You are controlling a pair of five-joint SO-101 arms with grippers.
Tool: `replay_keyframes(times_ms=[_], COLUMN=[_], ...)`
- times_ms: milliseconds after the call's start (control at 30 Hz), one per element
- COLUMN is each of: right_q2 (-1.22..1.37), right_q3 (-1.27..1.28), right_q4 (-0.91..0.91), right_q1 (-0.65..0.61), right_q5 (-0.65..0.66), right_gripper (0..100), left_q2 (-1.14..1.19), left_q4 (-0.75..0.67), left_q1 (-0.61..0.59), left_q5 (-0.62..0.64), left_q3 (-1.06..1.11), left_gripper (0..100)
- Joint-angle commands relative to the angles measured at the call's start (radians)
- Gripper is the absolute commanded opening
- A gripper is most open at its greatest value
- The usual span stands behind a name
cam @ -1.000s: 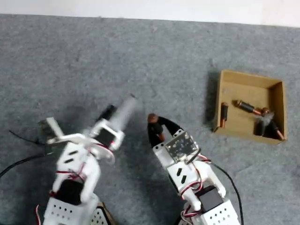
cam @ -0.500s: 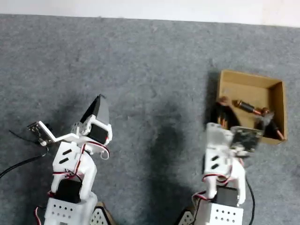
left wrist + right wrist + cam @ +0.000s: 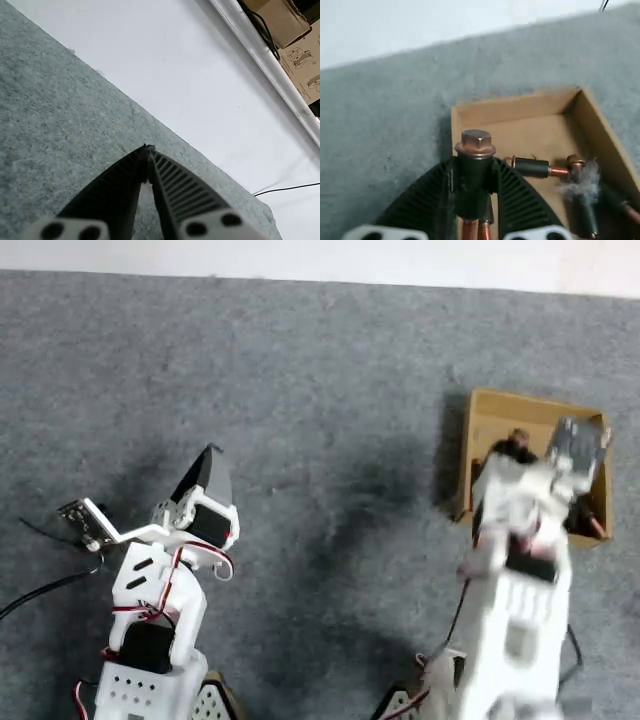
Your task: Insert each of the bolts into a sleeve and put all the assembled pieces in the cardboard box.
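My right gripper is shut on an assembled piece, a copper bolt with a hex head in a black sleeve, held upright over the inside of the cardboard box. In the high view that right gripper hangs over the cardboard box at the right. Several assembled pieces lie inside the box, one of them on its floor. My left gripper is shut and holds nothing; it stays above the grey mat at the left, and its fingertips touch.
A grey felt mat covers the table, with a white surface past its far edge. A small tuft of grey fluff lies in the box. A black cable runs by the left arm's base.
The right arm has swung from the mat's middle to the right and out over the box, carrying the bolt in its sleeve. The left arm drew back early on, then kept still.
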Motion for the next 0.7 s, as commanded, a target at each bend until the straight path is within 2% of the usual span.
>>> replay_keyframes(times_ms=[0, 167, 267, 333, 500, 667], right_q2=[0.384, 0.684, 0.791, 0.835, 0.860, 0.832], right_q3=[-0.277, -0.535, -0.630, -0.671, -0.700, -0.702], right_q4=[0.036, 0.194, 0.242, 0.278, 0.351, 0.432], right_q1=[0.036, 0.099, 0.127, 0.131, 0.104, 0.085], right_q5=[-0.012, -0.017, -0.080, -0.087, -0.087, -0.095], right_gripper=[0.7, 1.0, 1.9, 7.0, 29.4, 28.5], left_q2=[-0.012, -0.012, -0.012, -0.012, -0.012, -0.012], left_q4=[0.005, 0.005, 0.005, 0.005, 0.005, 0.006], left_q1=[-0.008, -0.008, -0.008, -0.008, -0.008, -0.008], left_q5=[-0.005, -0.005, -0.005, -0.005, -0.005, -0.005], left_q3=[0.019, 0.019, 0.019, 0.019, 0.019, 0.019], left_gripper=[1, 1, 1, 1, 1, 1])
